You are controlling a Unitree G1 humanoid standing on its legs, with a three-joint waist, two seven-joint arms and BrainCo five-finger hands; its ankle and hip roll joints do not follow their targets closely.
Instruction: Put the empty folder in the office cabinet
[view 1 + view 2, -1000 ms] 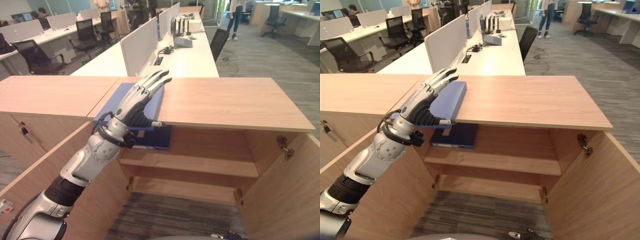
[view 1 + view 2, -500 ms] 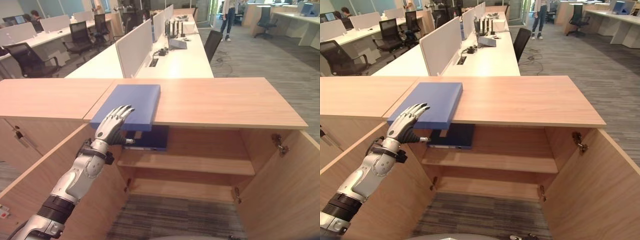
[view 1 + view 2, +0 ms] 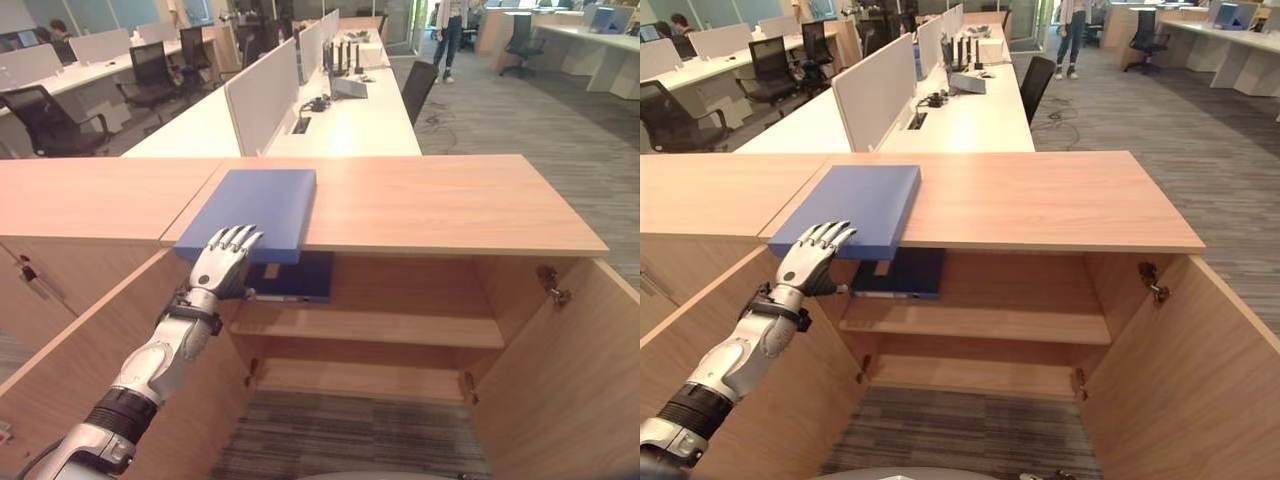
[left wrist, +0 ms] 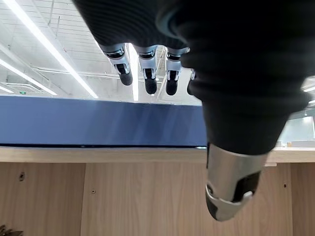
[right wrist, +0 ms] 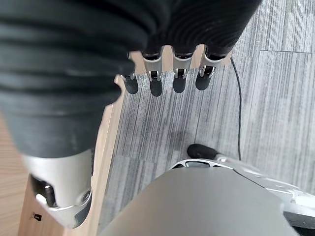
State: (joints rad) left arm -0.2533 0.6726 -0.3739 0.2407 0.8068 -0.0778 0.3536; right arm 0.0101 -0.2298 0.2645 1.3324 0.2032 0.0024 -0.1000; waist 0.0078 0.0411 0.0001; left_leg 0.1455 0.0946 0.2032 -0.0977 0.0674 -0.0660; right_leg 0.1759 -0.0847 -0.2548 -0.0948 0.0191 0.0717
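The flat blue folder lies on top of the light wood office cabinet, its near edge sticking out past the front lip, and the left hand sits right at that overhang with fingers relaxed and spread, holding nothing. Both doors are swung wide, so the two shelves are open apart from a dark blue binder on the upper shelf. The right hand hangs over the grey striped carpet, fingers loose; no readable labels anywhere
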